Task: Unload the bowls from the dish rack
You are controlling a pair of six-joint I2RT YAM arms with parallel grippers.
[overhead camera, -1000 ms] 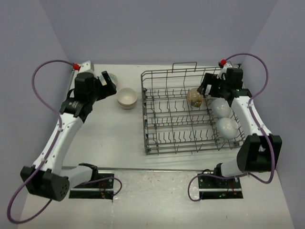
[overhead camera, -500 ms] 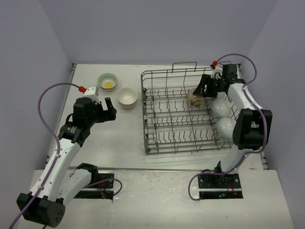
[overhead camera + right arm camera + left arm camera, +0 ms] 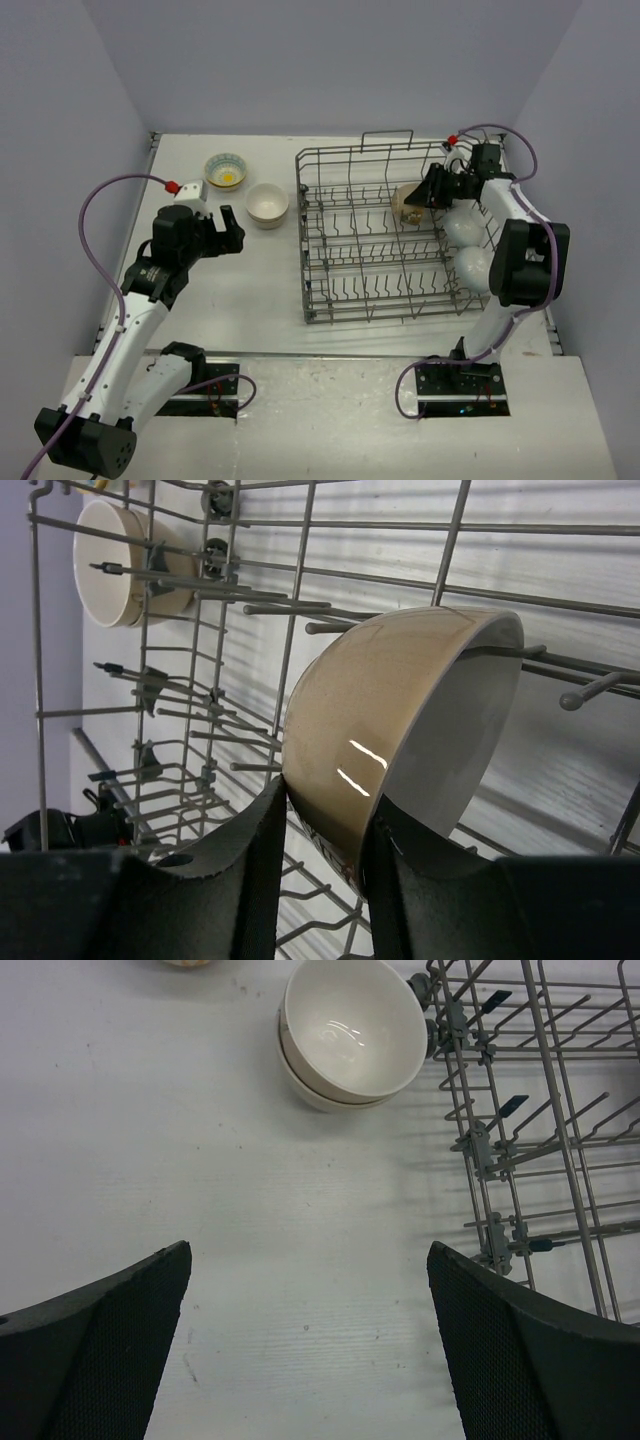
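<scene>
On the table [image 3: 250,290], the dish rack [image 3: 304,250] holds a tan bowl [image 3: 370,720] on edge.

A pale, matte tabletop [image 3: 260,290] is seen across the middle of the top view. It is closed in by three plain lavender walls: a back wall [image 3: 330,60] at 12 o'clock, a left wall [image 3: 50,170] at 9 o'clock and a right wall [image 3: 605,170] at 3 o'clock. At 6 o'clock a thin strip [image 3: 330,354] is laid along the near edge, with a speckled panel [image 3: 330,430] just below it. In the left wrist view the tabletop [image 3: 300,1260] is marked by a few small dark specks [image 3: 306,1328]. In the right wrist view a sliver of lavender wall [image 3: 12,630] is seen at 9 o'clock.
</scene>
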